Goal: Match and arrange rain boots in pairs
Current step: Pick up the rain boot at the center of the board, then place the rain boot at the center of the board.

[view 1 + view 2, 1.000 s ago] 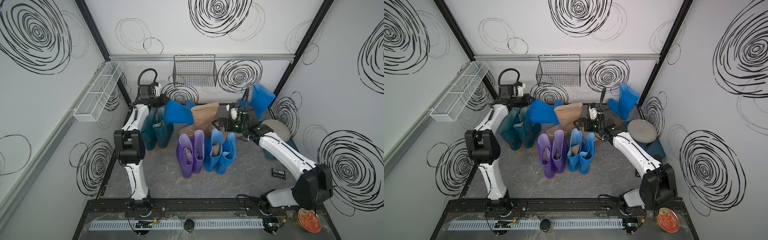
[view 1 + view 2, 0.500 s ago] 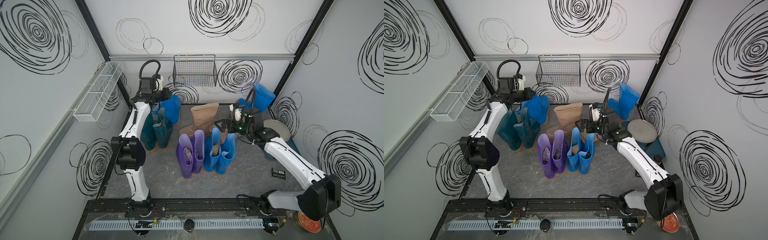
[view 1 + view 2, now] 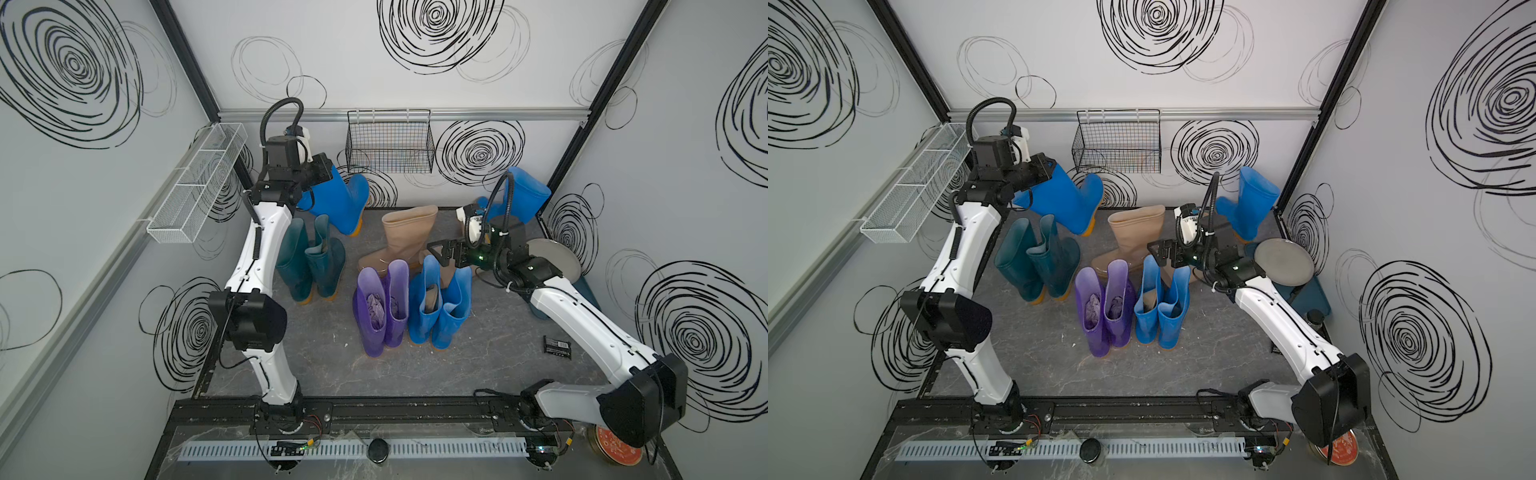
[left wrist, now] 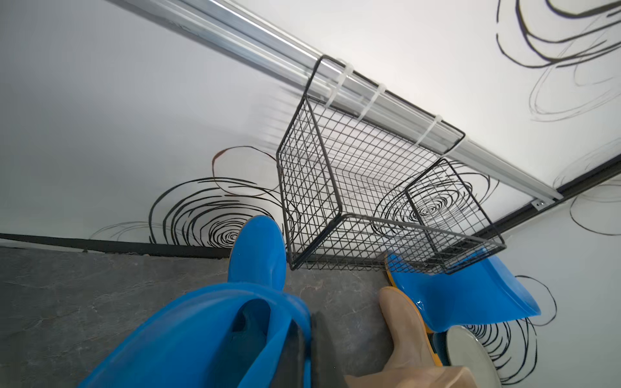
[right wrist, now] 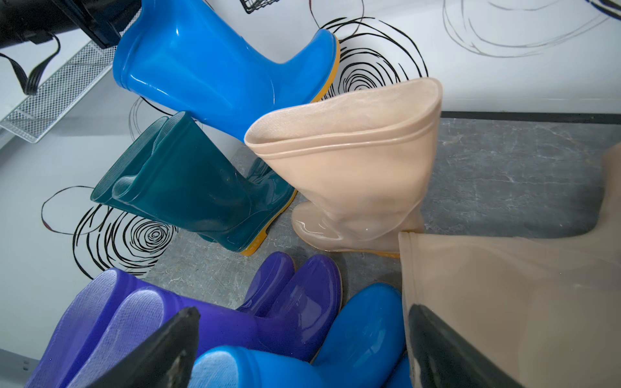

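Left gripper (image 3: 321, 178), clamped on a blue boot (image 3: 338, 203) at its cuff, is shown lifted behind the teal pair (image 3: 309, 266); right gripper (image 3: 435, 253) is spread wide.

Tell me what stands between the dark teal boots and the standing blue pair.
The purple pair, upright and close beside the blue pair, with some bare floor toward the dark teal boots. Both top views show it.

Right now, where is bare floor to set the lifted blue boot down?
Widest: the strip between the purple pair, blue pair and black rail. Also bare: right of the blue pair, up to the small black item. Crowded: the back, around teal pair, tan boot and lifted blue boot.
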